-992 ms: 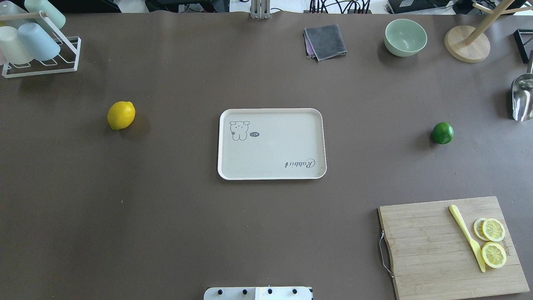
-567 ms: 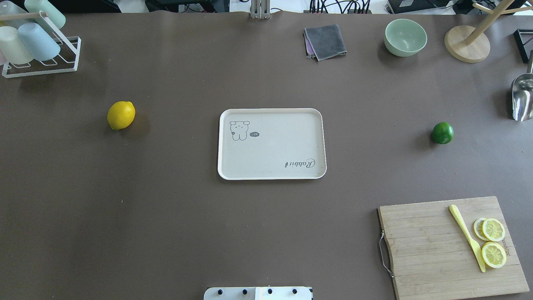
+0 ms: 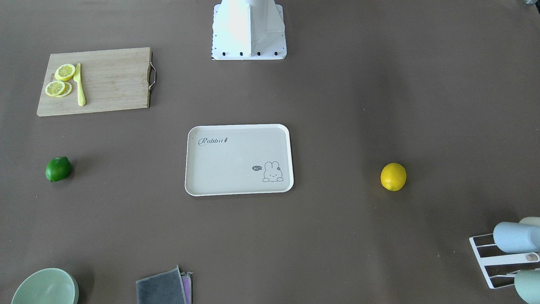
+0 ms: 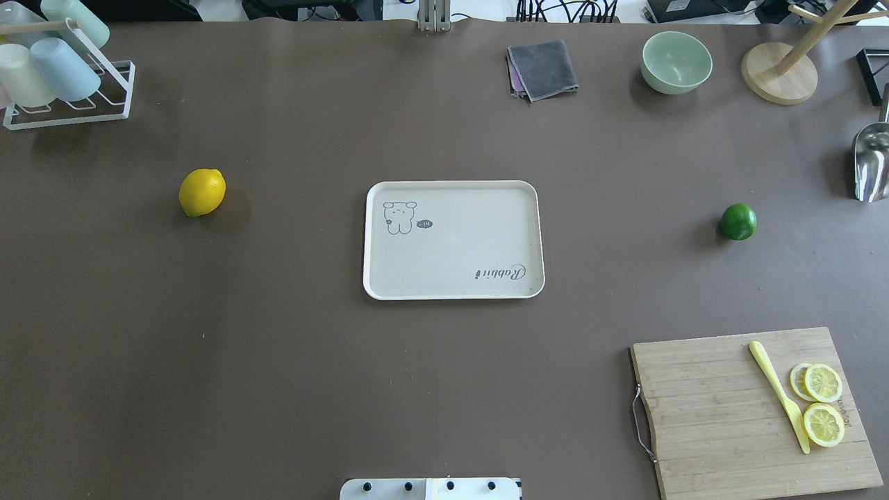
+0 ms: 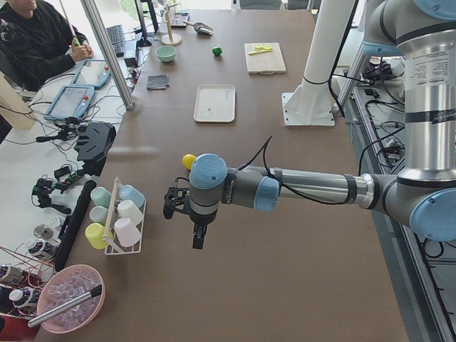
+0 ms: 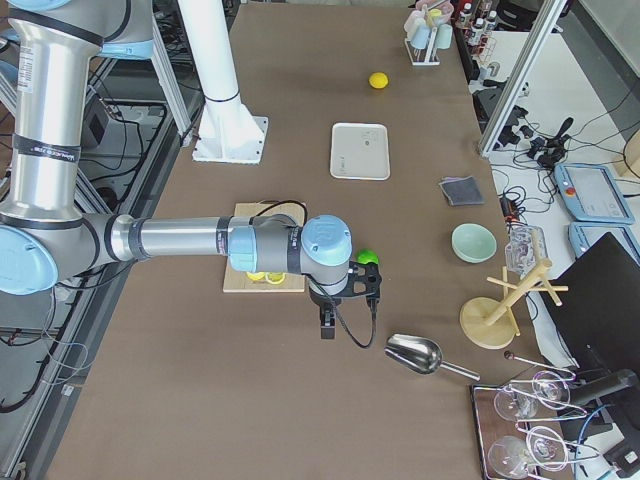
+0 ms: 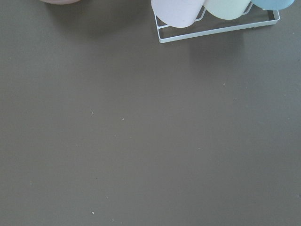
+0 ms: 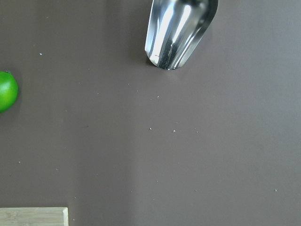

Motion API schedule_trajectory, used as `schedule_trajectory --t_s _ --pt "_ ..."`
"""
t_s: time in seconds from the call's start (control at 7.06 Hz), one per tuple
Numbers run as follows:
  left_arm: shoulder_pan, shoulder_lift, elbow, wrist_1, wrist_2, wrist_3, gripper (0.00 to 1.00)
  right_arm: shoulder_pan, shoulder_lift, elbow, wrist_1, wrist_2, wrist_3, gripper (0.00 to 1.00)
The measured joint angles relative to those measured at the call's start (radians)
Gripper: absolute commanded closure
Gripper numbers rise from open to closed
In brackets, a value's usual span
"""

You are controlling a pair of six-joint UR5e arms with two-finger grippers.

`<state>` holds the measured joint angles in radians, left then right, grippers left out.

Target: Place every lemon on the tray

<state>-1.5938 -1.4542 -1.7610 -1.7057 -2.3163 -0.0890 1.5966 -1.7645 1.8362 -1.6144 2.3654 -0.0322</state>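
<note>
The yellow lemon (image 4: 202,192) lies on the table left of the tray (image 4: 458,239); it also shows in the front view (image 3: 393,177). The dark green lemon (image 4: 738,221) lies right of the tray and shows at the left edge of the right wrist view (image 8: 5,91). The tray holds nothing. My left gripper (image 5: 197,239) shows only in the exterior left view, hanging near the cup rack, this side of the yellow lemon (image 5: 188,161). My right gripper (image 6: 327,325) shows only in the exterior right view, close to the green lemon (image 6: 368,257). I cannot tell whether either is open or shut.
A wooden cutting board (image 4: 722,417) with lemon slices (image 4: 823,423) and a yellow knife (image 4: 778,392) lies front right. A cup rack (image 4: 66,83) stands back left. A grey cloth (image 4: 543,69), green bowl (image 4: 676,61), wooden stand (image 4: 778,73) and metal scoop (image 4: 871,163) sit back right.
</note>
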Motion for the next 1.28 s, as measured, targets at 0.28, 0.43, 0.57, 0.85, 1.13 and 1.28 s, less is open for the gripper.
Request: schedule_trajectory --t_s 0.28,0.43,0.57,0.85,1.13,1.28 --pt "0.0 0.0 -0.001 0.001 0.0 0.0 0.02 0.0 -0.001 0.0 -0.001 0.0 0.0 0.0" --pt "0.0 0.0 -0.001 0.001 0.0 0.0 0.02 0.0 -0.001 0.0 0.0 0.0 0.0 0.0" --pt "0.0 0.0 -0.001 0.001 0.0 0.0 0.02 0.0 -0.001 0.0 0.0 0.002 0.0 0.0" --pt "0.0 0.001 -0.003 0.001 -0.001 -0.001 0.02 0.0 -0.001 0.0 -0.001 0.004 0.0 0.0" --pt "0.0 0.001 -0.006 0.0 0.0 -0.001 0.02 0.0 -0.005 0.003 -0.001 0.005 0.001 0.0" --pt "0.0 0.001 -0.013 -0.001 -0.001 -0.001 0.02 0.0 -0.006 0.005 0.001 0.009 0.001 0.0"
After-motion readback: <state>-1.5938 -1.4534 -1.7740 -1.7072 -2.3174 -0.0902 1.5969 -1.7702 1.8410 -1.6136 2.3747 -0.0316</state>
